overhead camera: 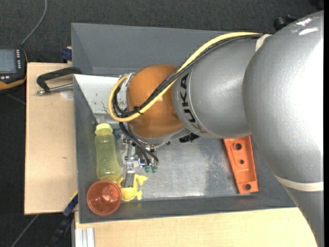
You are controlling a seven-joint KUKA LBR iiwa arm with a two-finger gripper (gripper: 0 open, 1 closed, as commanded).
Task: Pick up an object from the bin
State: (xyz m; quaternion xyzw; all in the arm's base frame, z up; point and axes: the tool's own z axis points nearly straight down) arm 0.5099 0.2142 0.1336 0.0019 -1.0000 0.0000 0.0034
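Observation:
My gripper [130, 172] hangs below the orange wrist cover in the bin's lower left part. Its tip is right above a small yellow toy-like thing [132, 190] that lies by the front wall. Whether it touches that thing is not clear. Just left of the gripper a pale yellow-green bottle [106, 155] with a yellow cap lies lengthwise. A translucent orange-red cup [104, 197] sits in the front left corner, beside the yellow thing.
A flat orange bracket [240, 164] with holes lies along the right side of the bin floor. A white sheet [93, 92] leans in the back left corner. The arm covers the upper middle of the bin; bare floor shows between gripper and bracket.

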